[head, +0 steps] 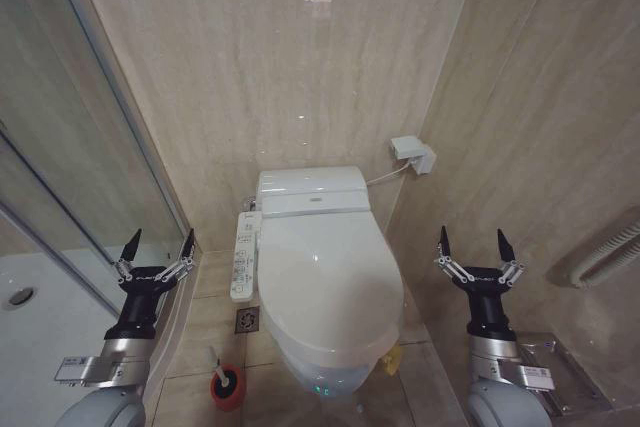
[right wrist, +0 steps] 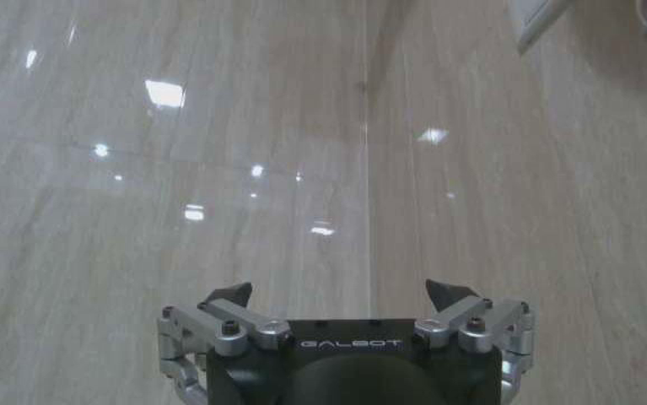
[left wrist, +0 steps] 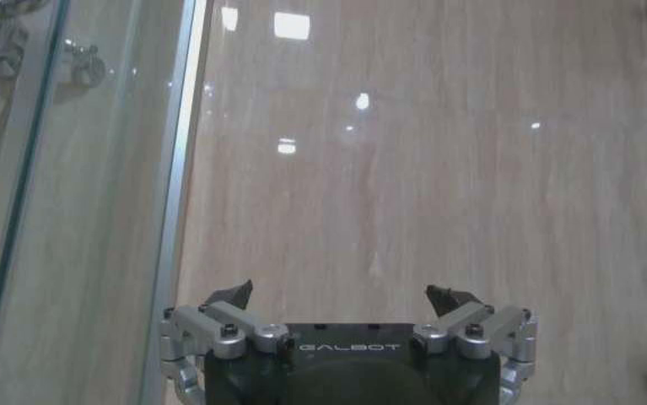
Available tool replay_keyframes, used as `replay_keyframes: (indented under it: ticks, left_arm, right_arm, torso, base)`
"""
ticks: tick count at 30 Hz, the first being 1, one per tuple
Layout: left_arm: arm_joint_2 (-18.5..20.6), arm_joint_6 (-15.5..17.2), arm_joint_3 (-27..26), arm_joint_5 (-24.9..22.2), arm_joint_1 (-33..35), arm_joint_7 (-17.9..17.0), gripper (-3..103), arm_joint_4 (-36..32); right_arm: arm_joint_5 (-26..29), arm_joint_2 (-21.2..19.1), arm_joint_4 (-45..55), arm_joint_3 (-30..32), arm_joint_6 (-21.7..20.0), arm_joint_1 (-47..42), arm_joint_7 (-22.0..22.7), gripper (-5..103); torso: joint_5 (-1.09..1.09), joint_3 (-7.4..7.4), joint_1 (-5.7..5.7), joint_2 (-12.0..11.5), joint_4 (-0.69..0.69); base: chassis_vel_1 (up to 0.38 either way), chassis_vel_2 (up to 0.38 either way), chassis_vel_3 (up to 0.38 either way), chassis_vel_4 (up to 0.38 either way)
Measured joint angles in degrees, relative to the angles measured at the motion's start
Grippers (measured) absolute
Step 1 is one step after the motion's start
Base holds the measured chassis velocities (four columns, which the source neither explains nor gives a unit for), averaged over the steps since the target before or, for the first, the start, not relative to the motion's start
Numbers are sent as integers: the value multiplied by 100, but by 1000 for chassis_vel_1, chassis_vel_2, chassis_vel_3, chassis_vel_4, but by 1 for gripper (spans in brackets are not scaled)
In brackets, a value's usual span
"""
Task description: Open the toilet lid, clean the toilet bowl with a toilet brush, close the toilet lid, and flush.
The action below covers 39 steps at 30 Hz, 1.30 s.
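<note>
Both claws spread, left claw [head: 158, 247], right claw [head: 477, 249], beige tiled walls [head: 300, 57]

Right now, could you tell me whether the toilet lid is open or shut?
Shut: the toilet lid lies flat over the toilet bowl, hiding its inside.

You have one toilet lid [head: 325, 272], lying shut over one toilet bowl [head: 322, 379] at the centre of the frame. At the lower left of centre stands one toilet brush [head: 222, 372] in its one red holder [head: 227, 393]. You have two grippers: the left gripper [head: 160, 243] at the lower left and the right gripper [head: 474, 243] at the lower right, each with two fingers spread apart. One button panel [head: 245, 255] runs along the lid's left side, with one floor drain [head: 247, 319] below it.
</note>
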Motion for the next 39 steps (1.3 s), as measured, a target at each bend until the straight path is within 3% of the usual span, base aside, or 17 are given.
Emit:
replay_keyframes:
  ticks: [6, 39]
  left_arm:
    - [78, -26, -19, -20, -140, 16, 100, 246]
    - [234, -27, -218, -179, -103, 26, 100, 162]
  right_arm:
    - [-11, 26, -22, -17, -12, 36, 38, 100]
    - [-135, 239, -64, -67, -92, 107, 42, 100]
  torso:
    - [0, 0, 1, 0, -1]
    - [0, 2, 6, -1, 2]
  base:
    - [0, 0, 0, 0]
    - [-47, 48, 48, -47]
